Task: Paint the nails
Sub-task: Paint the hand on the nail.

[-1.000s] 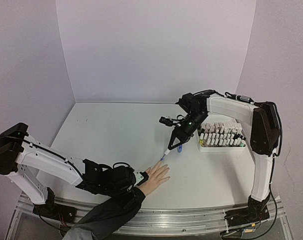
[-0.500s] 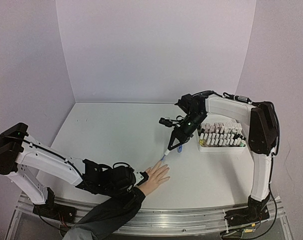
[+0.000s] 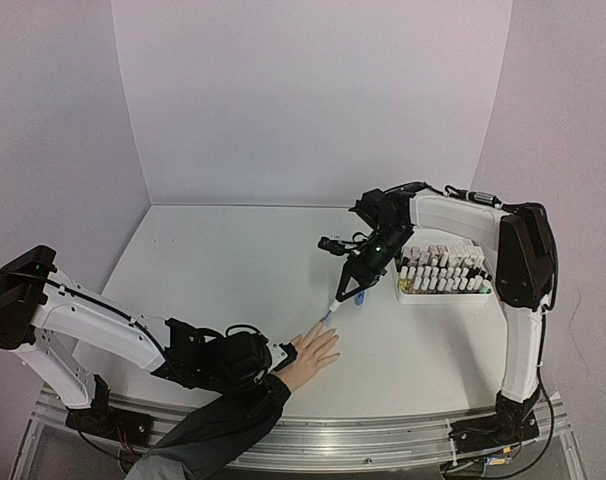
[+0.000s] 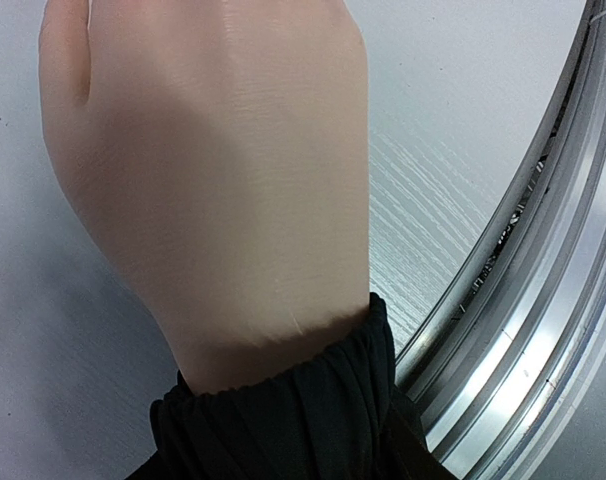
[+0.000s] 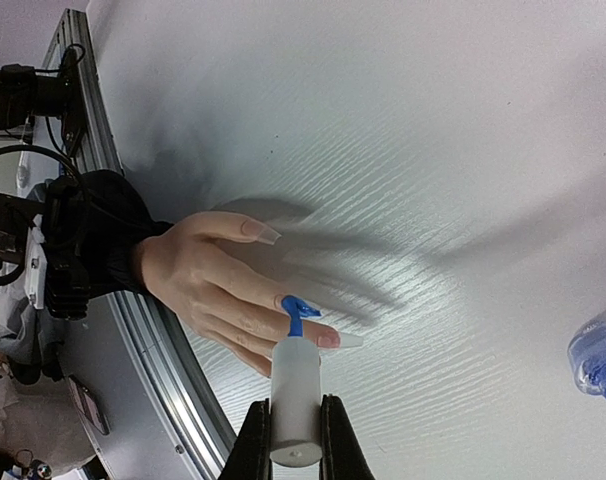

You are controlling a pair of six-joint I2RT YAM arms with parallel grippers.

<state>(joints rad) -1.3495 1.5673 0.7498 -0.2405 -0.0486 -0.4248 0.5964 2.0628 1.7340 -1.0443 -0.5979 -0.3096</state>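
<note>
Right gripper (image 5: 296, 435) clamps brush handle (image 5: 295, 385), left gripper (image 3: 276, 357) holds the hand; any hand (image 3: 315, 352) twitch and I smear skin past the nails (image 5: 328, 341).

This looks like a robot lab, not a home. Two robot arms, the left arm (image 3: 83, 325) and the right arm (image 3: 453, 212), are bolted to a shiny metal rail (image 3: 383, 440) at the near edge of a plain white table (image 3: 233, 260). Bare pale walls (image 3: 313, 100) stand close around the table on three sides, like a booth. A white rack of little bottles (image 3: 443, 272) sits on the table.
</note>
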